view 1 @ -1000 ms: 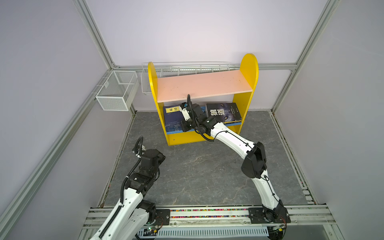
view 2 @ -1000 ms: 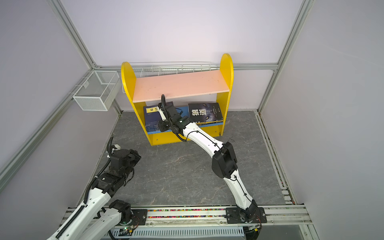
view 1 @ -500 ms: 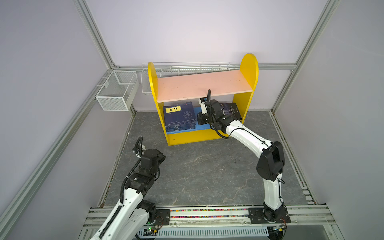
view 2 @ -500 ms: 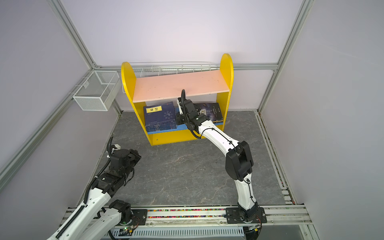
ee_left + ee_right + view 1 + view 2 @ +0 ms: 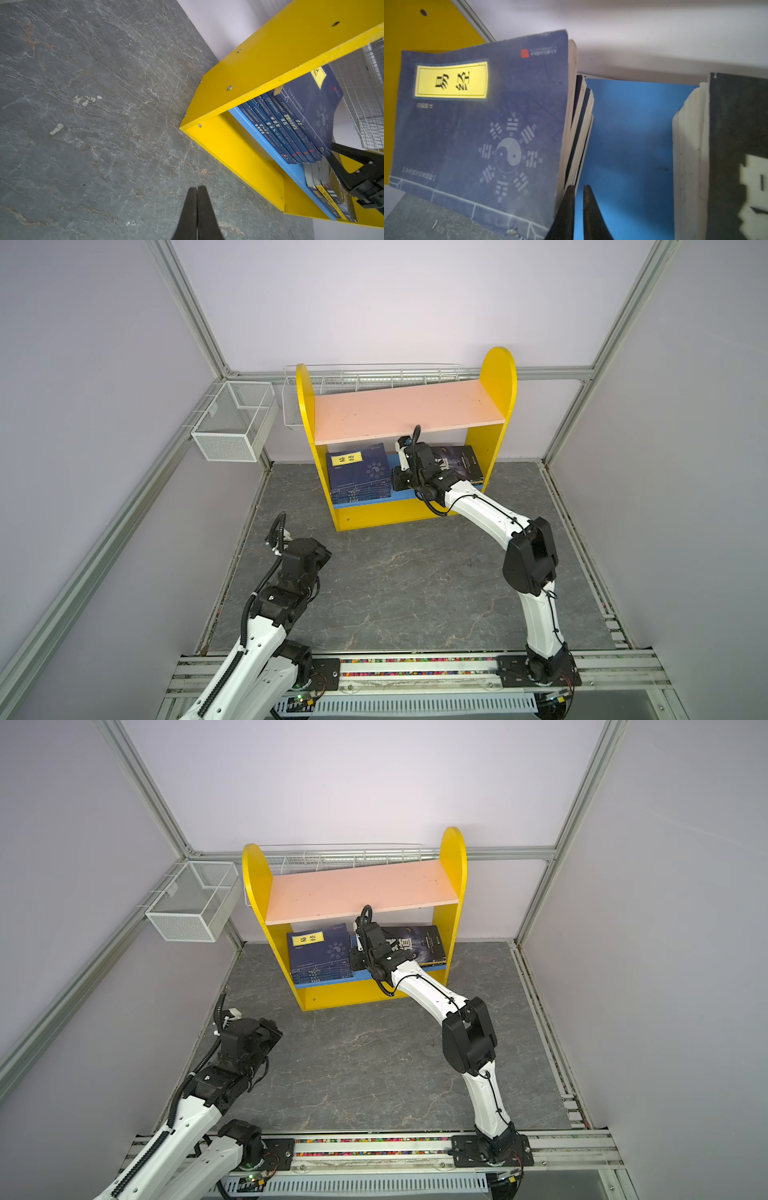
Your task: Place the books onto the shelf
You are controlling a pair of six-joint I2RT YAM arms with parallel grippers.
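My right pincer (image 5: pixel 578 187) is all but closed, with only a sliver between the tips and nothing held in it. It reaches into the lower tier of the shelf (image 5: pixel 498 377) and hangs over the bare strip of the blue lower board (image 5: pixel 629 135), in the gap between two groups of books. One of its fingers (image 5: pixel 568 207) lies close against the page edges of the navy-blue paperbacks (image 5: pixel 359 472). I cannot tell whether it touches them. The black books (image 5: pixel 461 462) stand on the other side of the gap, apart from the tips.

The navy-blue paperbacks lean together toward the yellow side panel on the left in both top views, with the front one showing its yellow title label. Seen from my left wrist, a yellow spine (image 5: pixel 327 196) sits among the black books.

My left pincer (image 5: pixel 197 188) is closed and empty, with its tips pressed together. It hovers high over the grey table (image 5: pixel 395 580), well apart from the shelf.

By my judgement the task is nearly done. Every book I can see rests on the blue lower board, none lies on the table, and the pink upper board (image 5: pixel 405 410) is bare. What seems left is perhaps to nudge the leaning paperbacks straighter and draw my right arm out without dragging a cover along.
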